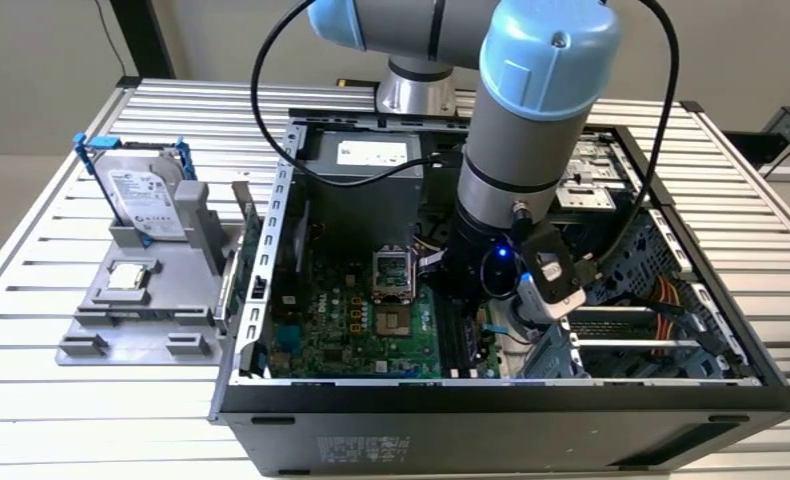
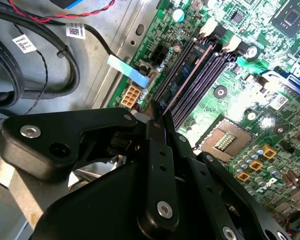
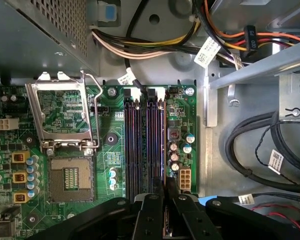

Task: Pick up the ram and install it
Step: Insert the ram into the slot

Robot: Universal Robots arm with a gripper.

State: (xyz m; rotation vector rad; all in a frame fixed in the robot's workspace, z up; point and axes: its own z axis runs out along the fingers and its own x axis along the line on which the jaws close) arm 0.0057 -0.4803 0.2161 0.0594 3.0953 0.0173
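Note:
The ram (image 2: 182, 75) is a thin dark stick standing on edge along the memory slot nearest the case wall. In the first wrist view the ram (image 3: 163, 145) shows as a narrow line beside the other memory slots (image 3: 140, 145). My gripper (image 2: 157, 112) is shut on the ram's near part, its black fingers (image 3: 152, 210) pressed close on either side. In the exterior view the gripper (image 1: 465, 295) reaches down inside the open computer case (image 1: 502, 400), over the motherboard (image 1: 348, 320). Whether the stick is pushed fully into the slot cannot be told.
An open processor socket (image 3: 70, 177) with its raised metal frame (image 3: 65, 115) lies beside the slots. Black cables (image 3: 270, 145) and a drive cage (image 1: 635, 330) crowd the case on the far side. Outside, a grey fixture (image 1: 115, 330) holds a hard drive (image 1: 148, 195) and a square chip (image 1: 128, 277).

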